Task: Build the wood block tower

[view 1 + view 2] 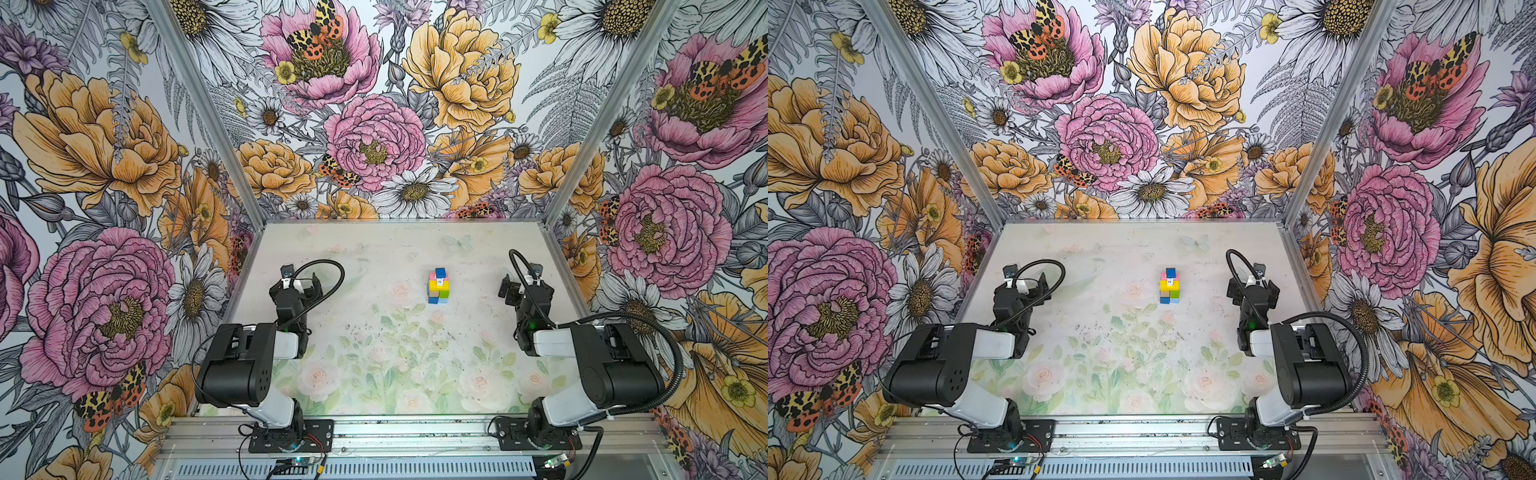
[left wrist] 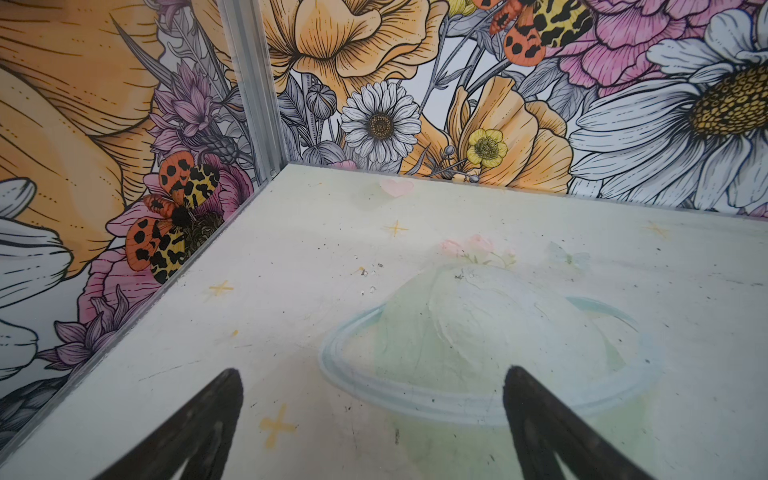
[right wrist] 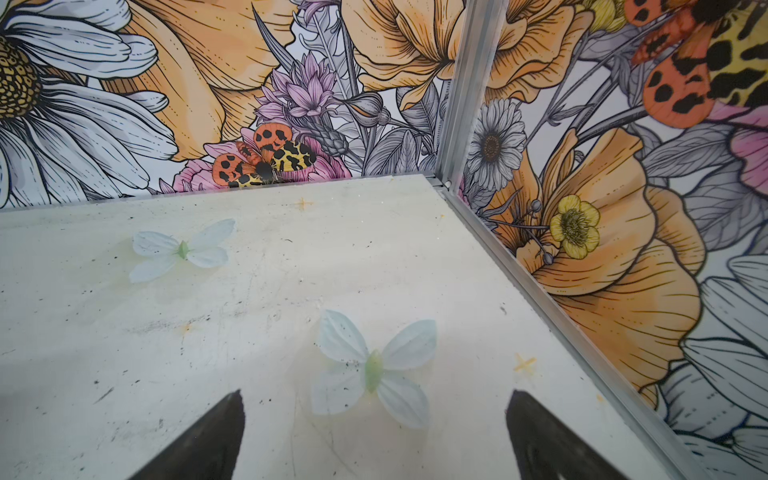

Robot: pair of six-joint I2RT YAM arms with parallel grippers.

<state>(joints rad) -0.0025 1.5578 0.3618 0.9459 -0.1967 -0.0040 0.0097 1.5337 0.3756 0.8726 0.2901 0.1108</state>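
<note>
**Item: wood block tower, standing free on the table**

**Article.** Wood block tower (image 1: pixel 439 286) (image 1: pixel 1170 286) of small painted wooden blocks, compact and upright in both top views.
- Top: one dark blue cube (image 1: pixel 440 272), with a pink brick (image 1: pixel 433 276) just below and behind it.
- Middle: a yellow oblong brick (image 1: pixel 434 285), with a tiny white figure (image 1: pixel 445 285) against it. The dark mark on the figure is too small to read.
- Lower: a green brick (image 1: pixel 445 293) beside a plain tan brick (image 1: pixel 434 294).
- Base: a light blue cube (image 1: pixel 433 300) and a dark blue cube (image 1: pixel 444 300), side by side on the table.

**Location.** The pale tabletop with a faded rose-and-leaf print (image 1: pixel 374 257). The tower stands at about 1 o'clock from the table's middle, apart from both arms.

**Grippers.**
- Left gripper (image 2: pixel 374 374): black fingers spread wide with nothing between them, over a printed ringed planet (image 2: pixel 478 345). It sits at 9 o'clock of the tower, well apart.
- Right gripper (image 3: pixel 374 395): fingers likewise spread wide and empty, above a printed pale butterfly (image 3: pixel 374 370). It sits at 3 o'clock of the tower, well apart.

**Surround.** Walls papered with large pink and orange flowers (image 1: pixel 374 137).
</note>
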